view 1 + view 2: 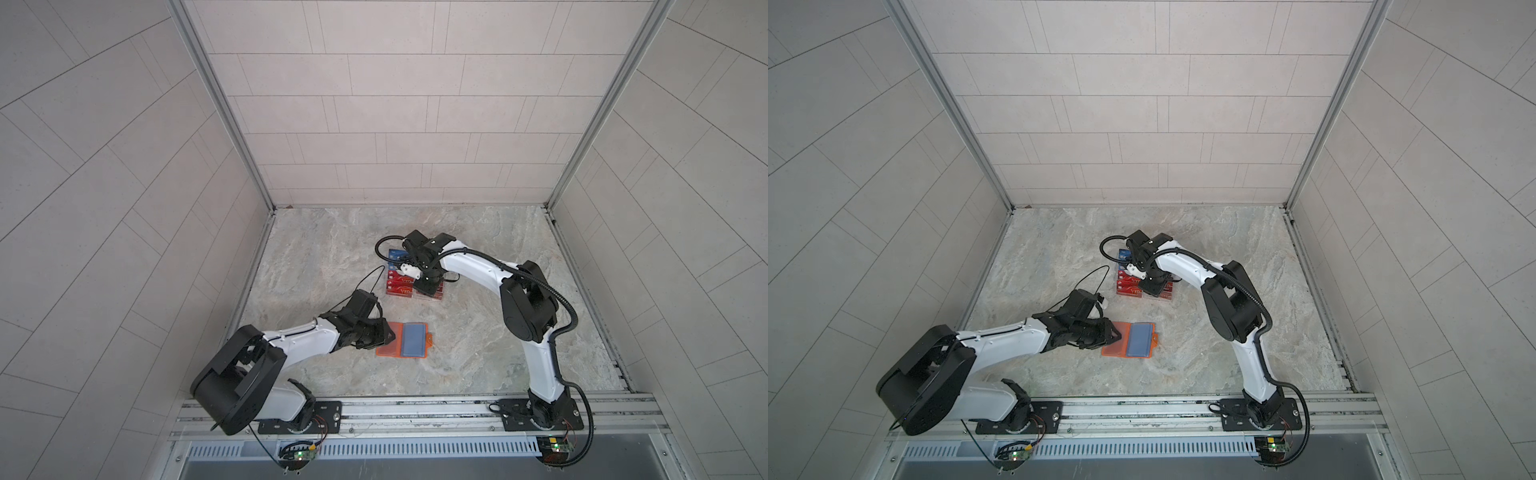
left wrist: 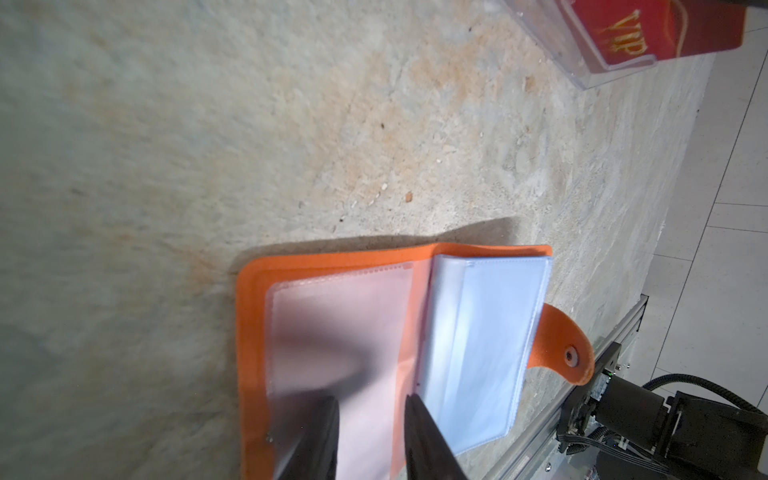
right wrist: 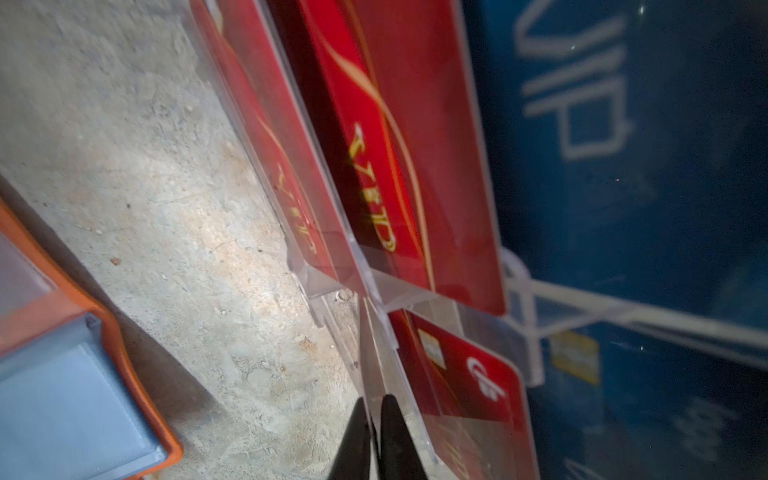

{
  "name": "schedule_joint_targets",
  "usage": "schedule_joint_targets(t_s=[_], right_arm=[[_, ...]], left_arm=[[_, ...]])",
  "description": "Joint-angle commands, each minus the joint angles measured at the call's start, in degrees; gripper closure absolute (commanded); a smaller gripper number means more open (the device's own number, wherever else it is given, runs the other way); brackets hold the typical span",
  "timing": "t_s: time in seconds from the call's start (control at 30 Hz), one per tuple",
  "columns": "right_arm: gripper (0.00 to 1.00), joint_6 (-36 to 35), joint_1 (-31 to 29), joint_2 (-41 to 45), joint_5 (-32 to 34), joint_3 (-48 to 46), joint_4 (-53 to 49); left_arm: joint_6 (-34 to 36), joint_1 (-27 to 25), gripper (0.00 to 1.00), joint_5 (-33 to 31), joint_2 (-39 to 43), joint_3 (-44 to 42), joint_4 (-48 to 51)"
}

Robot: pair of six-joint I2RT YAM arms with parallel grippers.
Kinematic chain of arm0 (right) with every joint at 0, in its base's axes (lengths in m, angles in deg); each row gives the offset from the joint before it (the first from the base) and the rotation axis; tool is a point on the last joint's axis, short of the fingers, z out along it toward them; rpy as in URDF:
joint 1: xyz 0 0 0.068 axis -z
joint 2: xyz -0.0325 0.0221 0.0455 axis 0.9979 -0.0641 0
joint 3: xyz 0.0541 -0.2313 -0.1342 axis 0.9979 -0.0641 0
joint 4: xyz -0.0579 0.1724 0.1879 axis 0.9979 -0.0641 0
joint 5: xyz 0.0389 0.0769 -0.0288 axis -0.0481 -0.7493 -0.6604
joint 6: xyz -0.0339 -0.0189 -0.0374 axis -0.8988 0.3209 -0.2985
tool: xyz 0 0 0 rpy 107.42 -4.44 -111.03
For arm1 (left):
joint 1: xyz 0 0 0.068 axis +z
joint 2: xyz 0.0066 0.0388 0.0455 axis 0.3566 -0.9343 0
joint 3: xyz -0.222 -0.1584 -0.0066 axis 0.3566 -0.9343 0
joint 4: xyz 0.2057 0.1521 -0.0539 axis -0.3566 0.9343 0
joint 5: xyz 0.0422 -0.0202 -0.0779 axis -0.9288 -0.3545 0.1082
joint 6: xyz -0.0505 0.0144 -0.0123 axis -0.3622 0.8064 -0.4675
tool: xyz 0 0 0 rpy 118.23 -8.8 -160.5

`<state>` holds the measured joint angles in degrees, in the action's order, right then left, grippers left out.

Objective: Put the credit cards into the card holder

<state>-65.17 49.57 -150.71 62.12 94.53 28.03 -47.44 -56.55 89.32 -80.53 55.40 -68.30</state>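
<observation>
card holder (image 1: 395, 341) (image 2: 332, 266): lay open flat on the marble table (image 1: 478, 332), well apart from the clear stand (image 1: 433, 297), bare marble between them; snap tab (image 2: 561, 332) jutted past its outer edge.
left claw (image 1: 388, 336) (image 2: 370, 436): fingers parted over the holder's left clear sleeve (image 2: 332, 324), nothing between them.
right claw (image 1: 428, 286) (image 3: 374, 415): down at the stand, tips almost together at a thin pale edge; grip on a card could not be told.
credit cards (image 1: 399, 286) (image 3: 399, 145): red and blue, leaned in the stand's tiers.
wrist views only: gold "vip" lettering, tab's button (image 2: 569, 355).

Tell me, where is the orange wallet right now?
In both top views the orange wallet lies open mid-table, at the tip of the left end effector, nearer the arms' bases than the red cards.
</observation>
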Motion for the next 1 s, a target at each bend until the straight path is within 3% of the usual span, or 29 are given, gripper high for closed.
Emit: schedule_joint_targets(t_s=[0.0,0.37,0.97], right_arm=[[0.90,-1.58,-0.25,-0.79,0.32,0.87,-2.10],[1.00,-2.77,-0.37,-0.19,0.67,3.43,-4.21],[1.00,1.23,0.08,12.89,-6.12,-1.56,-0.40]], left_arm=[[0.92,-0.11,0.68,-1.40,-1.58,-0.03,5.15],[1.69,-0.15,0.67,-1.56,-1.53,1.30,6.89],[0.31,-0.20,0.67,-3.13,0.19,-0.35,5.71]])
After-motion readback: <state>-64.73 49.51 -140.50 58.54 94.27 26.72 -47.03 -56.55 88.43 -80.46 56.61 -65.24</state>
